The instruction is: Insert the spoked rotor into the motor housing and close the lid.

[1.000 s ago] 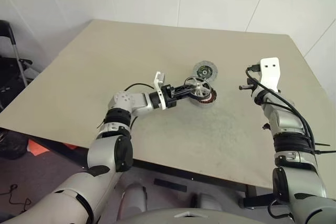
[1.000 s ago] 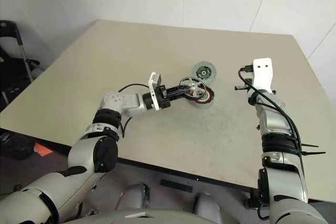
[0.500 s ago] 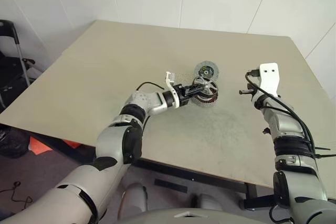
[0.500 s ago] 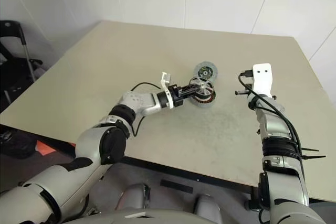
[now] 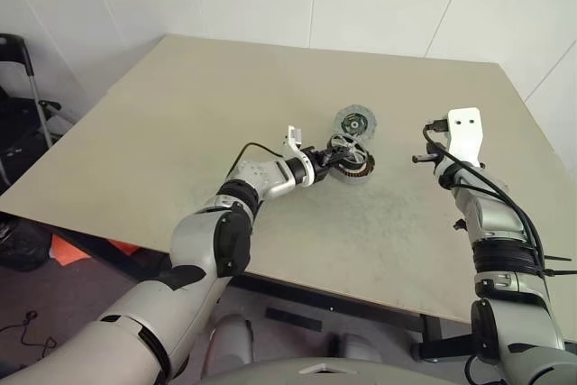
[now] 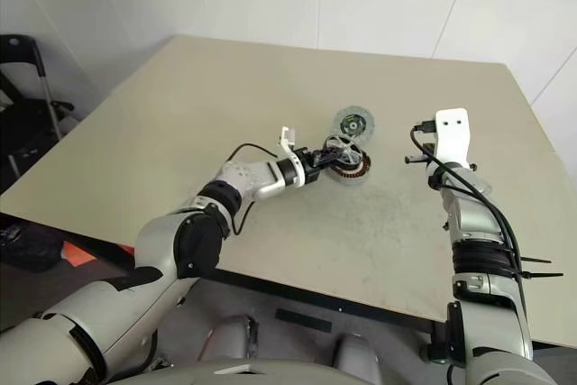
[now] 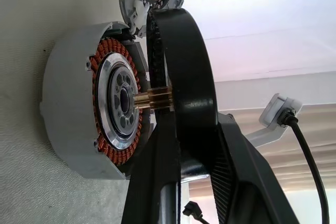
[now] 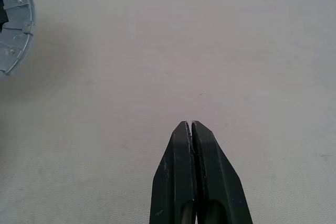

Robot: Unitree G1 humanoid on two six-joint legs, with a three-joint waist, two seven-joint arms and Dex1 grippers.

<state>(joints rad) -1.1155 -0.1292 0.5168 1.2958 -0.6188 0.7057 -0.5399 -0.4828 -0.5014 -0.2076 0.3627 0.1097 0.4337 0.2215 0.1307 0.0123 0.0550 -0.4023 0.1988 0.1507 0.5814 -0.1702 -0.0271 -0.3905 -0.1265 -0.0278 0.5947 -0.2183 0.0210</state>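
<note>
The black, silver-rimmed spoked rotor hangs over the silvery motor housing, mid-bench, pinched by the left hand; grey disc lid lies at 12 o'clock. Centre the brass shaft, then lower squarely. Right hand, at 3 o'clock, is closed, empty

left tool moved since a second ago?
Yes. The left tool, shut on the spoked rotor, has come down toward the motor housing. Earlier the rotor overlapped the housing's left rim; now it sits over the opening, nearer the lid.
</note>
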